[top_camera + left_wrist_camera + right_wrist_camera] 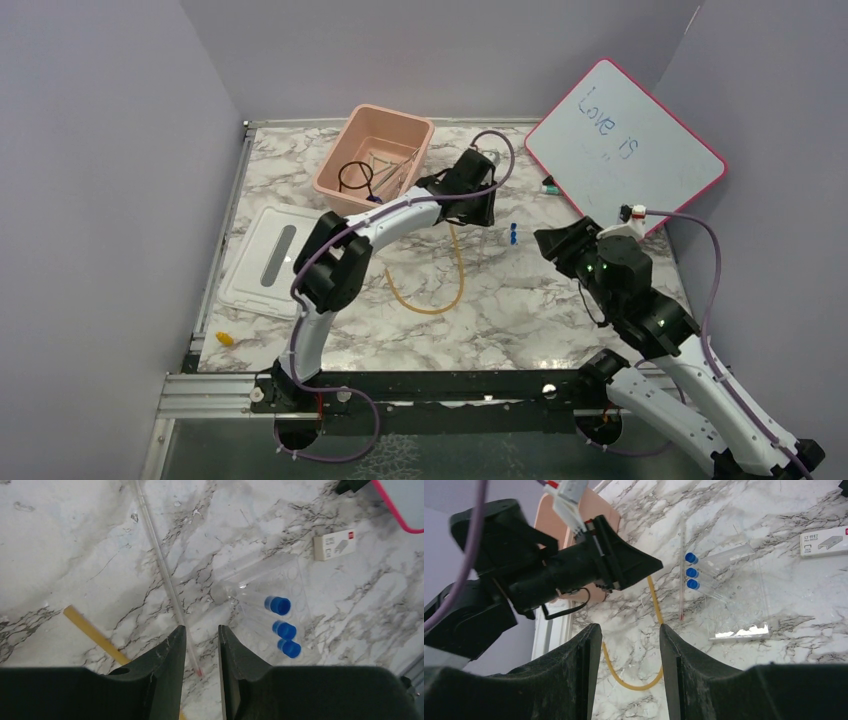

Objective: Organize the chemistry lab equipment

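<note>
Now, left gripper (202, 629): slightly parted, empty, above thin glass rod (165, 570)
Right gripper (629, 627): half open, empty
Blue-capped tubes (278, 605): right of rod

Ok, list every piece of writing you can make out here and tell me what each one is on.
"Love is": handwritten in blue marker on the red-framed whiteboard.
Small white box on the table: dark print and a red mark, only partly readable in the right wrist view, roughly "No.0012".
No other lettering, numbers or signs can be made out.
</note>
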Robot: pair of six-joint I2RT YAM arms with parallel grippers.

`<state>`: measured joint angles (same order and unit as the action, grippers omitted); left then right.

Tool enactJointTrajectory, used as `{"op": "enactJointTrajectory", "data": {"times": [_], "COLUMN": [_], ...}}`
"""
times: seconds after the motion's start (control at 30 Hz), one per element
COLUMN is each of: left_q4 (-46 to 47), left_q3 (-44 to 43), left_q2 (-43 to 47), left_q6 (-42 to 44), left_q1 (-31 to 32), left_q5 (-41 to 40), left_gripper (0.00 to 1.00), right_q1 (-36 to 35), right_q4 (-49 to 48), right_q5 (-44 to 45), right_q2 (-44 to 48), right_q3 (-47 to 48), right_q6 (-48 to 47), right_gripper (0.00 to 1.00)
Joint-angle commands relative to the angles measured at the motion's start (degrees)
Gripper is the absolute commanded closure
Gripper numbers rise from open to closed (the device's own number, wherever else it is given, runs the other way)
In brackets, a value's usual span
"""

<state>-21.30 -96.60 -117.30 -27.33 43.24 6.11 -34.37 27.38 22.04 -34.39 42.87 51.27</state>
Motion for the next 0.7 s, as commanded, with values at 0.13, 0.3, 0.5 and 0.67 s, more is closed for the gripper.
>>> {"op": "enactJointTrajectory", "data": {"times": [0.13, 0.3, 0.5, 0.67], "left_q4": [-7.21, -13.25, -15.63, -17.61], "left_q3": [-10.05, -16.58, -19.76, -20.73], "left_q2": [-10.55, -16.18, -19.48, -21.17], "left_q6": [3.76, 6.78, 7.92, 9.48], "left_q1": [0.7, 0.72, 0.7, 0.84], "left_q5": [-3.25, -4.2, -2.84, -5.4], "left_gripper": [0.65, 0.7, 0.71, 0.78], "right_q1": [0.33, 0.34, 0.35, 0.29], "right_q4": [1.34, -1.42, -3.69, -5.02], "right_q5": [2.42, 2.46, 1.22, 0.89], "right_q2": [0.22, -0.64, -2.87, -3.62], "right_q3": [-1.15, -2.57, -3.25, -3.61], "right_q6": [0.53, -0.02, -0.47, -1.08], "right_gripper": [0.5, 0.5, 0.5, 0.5]}}
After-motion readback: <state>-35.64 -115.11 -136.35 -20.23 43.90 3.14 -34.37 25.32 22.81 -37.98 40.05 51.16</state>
